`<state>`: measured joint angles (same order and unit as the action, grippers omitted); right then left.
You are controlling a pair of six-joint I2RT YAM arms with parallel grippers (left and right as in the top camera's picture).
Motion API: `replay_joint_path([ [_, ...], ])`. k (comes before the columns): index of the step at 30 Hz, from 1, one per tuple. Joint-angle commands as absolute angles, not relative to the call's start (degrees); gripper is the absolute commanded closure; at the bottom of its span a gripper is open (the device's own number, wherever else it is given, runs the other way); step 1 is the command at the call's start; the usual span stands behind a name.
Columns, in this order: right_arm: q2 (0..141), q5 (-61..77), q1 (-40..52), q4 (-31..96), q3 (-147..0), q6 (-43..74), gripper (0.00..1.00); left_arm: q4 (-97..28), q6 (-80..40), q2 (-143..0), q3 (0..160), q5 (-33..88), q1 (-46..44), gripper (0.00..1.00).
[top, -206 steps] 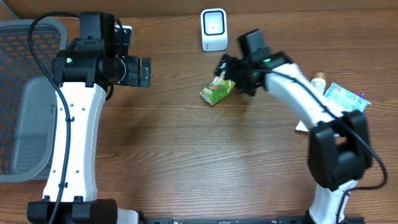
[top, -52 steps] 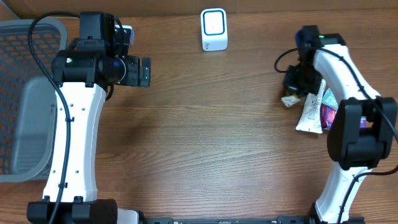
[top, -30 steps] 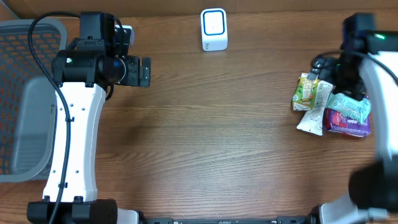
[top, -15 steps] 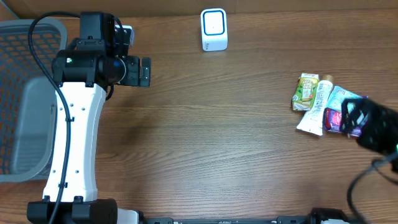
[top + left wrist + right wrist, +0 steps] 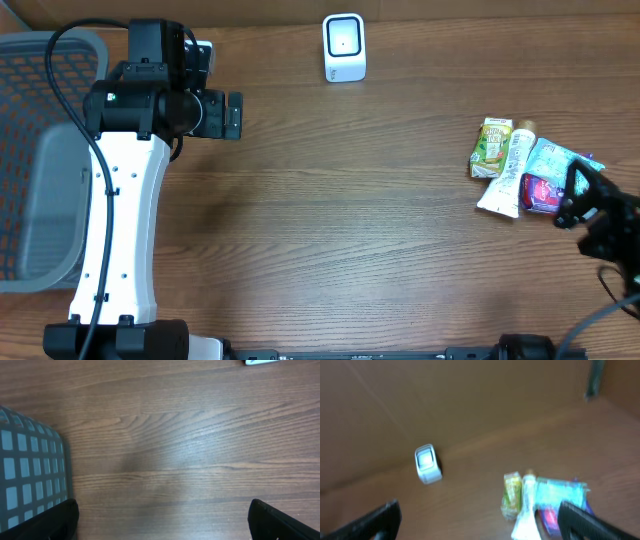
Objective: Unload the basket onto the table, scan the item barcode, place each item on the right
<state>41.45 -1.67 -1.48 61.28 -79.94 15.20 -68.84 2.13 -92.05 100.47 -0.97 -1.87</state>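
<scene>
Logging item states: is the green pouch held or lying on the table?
Lying on the table: the green pouch sits beside the white tube; the open right pincer is apart from it.

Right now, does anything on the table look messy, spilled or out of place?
Nothing looks spilled or damaged. The only untidy spot is the right side: the green pouch, white tube, light blue packet and purple packet lie bunched together at mixed angles, touching or overlapping. The scanner stands alone at the back edge.
</scene>
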Motion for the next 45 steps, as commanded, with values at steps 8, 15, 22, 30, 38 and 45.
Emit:
replay_joint_path([
  [8, 18.8, -1.4, 3.2, 17.4, -31.1, 14.9, 0.0, -68.8, 3.4, -91.9, 101.5, -0.4, -2.3, 0.0],
  [15, 10.0, -2.2, 4.9, -2.2, -9.6, 14.9, 0.0, -68.8, 3.4, -91.9, 101.5, -0.4, -2.3, 0.01],
  [22, 4.5, -3.4, 4.9, -4.4, -1.1, 14.9, 0.0, -68.8, 3.4, -91.9, 101.5, -0.4, -2.3, 0.0],
  [30, 0.1, -2.6, 5.2, 4.5, -0.4, 14.9, 0.0, -68.8, 3.4, -91.9, 101.5, -0.4, -2.3, 0.0],
  [38, 0.2, -2.5, 5.2, 4.5, -0.4, 14.9, 0.0, -68.8, 3.4, -91.9, 101.5, -0.4, -2.3, 0.0],
  [45, 0.2, -2.5, 5.2, 4.5, -0.4, 14.9, 0.0, -68.8, 3.4, -91.9, 101.5, -0.4, -2.3, 0.01],
])
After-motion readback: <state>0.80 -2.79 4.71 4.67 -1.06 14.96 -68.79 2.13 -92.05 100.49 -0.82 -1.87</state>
